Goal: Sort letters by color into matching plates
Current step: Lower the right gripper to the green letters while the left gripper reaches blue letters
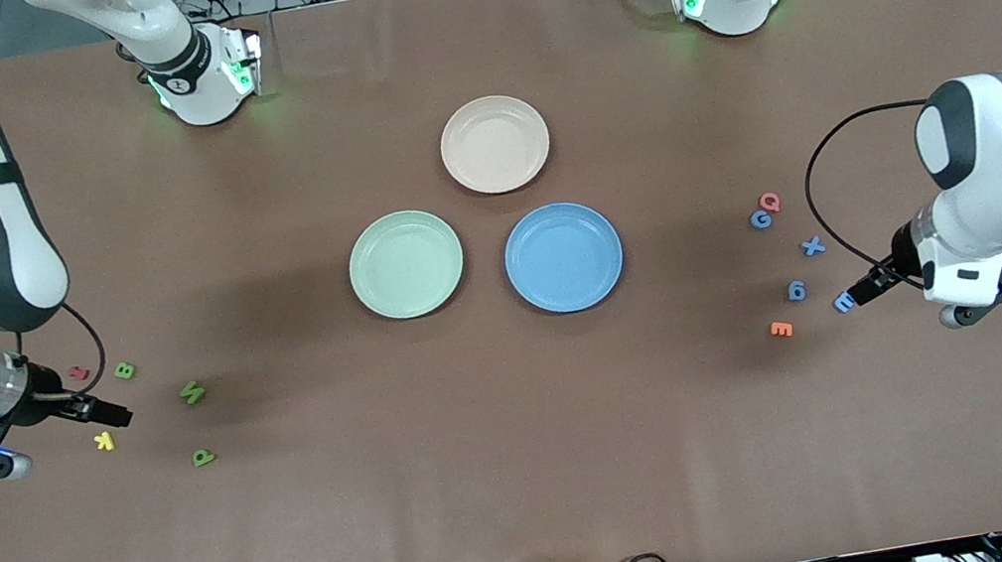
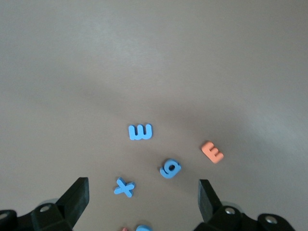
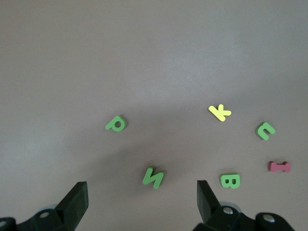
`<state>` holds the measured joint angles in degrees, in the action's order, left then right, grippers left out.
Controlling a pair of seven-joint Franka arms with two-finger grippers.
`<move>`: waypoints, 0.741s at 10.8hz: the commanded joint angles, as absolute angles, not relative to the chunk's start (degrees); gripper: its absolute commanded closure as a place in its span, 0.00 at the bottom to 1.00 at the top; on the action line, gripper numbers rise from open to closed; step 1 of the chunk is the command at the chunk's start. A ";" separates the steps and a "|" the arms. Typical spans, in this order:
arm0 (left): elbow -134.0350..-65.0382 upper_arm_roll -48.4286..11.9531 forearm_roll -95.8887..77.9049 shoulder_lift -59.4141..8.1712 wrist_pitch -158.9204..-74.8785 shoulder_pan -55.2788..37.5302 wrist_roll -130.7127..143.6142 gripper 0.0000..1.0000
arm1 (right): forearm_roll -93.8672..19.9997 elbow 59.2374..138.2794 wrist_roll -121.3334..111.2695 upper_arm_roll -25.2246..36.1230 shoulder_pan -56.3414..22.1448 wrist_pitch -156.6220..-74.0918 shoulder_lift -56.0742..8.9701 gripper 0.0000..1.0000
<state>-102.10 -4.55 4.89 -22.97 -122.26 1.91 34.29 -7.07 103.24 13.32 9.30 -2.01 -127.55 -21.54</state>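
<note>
A: Brown matte counter (image 1: 532, 477). What surrounds the plates?

B: A pale pink plate (image 1: 494, 143) lies farther from the front camera than the mint green plate (image 1: 406, 263) and the blue plate (image 1: 563, 256), which lie side by side, near but apart. All three carry nothing. Nothing stands between the plates and either group of letters.

A: State of each tool?

B: The left tool (image 2: 143, 199) hangs over the counter at the left arm's end, jaws wide, gripping nothing. The right tool (image 3: 142, 199) hangs over the right arm's end, jaws wide, also gripping nothing.

A: Letters relative to the left tool?

B: A blue X (image 2: 124, 187) and a blue 9 (image 2: 170, 168) lie between the finger lines, just ahead of the tips. A blue E (image 2: 140, 132) lies farther ahead, an orange E (image 2: 212, 152) off to one side. A blue G (image 1: 760, 220) touches a pink Q (image 1: 770, 201), toward the plates.

A: And the right tool?

B: A green N (image 3: 153, 177) lies just ahead of the jaws, its long axis tilted. A green P (image 3: 116, 124) lies farther ahead. A green B (image 3: 230, 181) sits beside one finger. A yellow K (image 3: 220, 112), a green curved letter (image 3: 264, 130) and a red I (image 3: 279, 166) lie outside that finger. All lie flat.
</note>
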 commanded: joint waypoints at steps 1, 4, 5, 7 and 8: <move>-100.99 -4.75 7.38 -24.34 -123.48 2.46 39.37 0.00 | -8.26 103.36 24.56 8.88 -1.32 -131.91 -25.04 0.00; -101.25 -4.75 6.95 -27.24 -127.26 2.72 39.46 0.00 | -11.41 103.27 33.99 8.96 -1.23 -133.94 -27.15 0.00; -101.34 -4.75 6.33 -28.20 -127.53 2.90 39.55 0.00 | -12.03 103.18 37.32 8.96 -1.32 -134.29 -27.77 0.00; -104.04 -4.83 5.89 -29.36 -131.81 4.04 39.38 0.00 | -12.22 102.83 39.28 8.96 -1.14 -135.35 -29.87 0.00; -106.76 -4.75 5.89 -29.01 -135.23 4.22 39.38 0.00 | -12.39 102.75 39.29 8.88 -1.23 -136.22 -30.84 0.00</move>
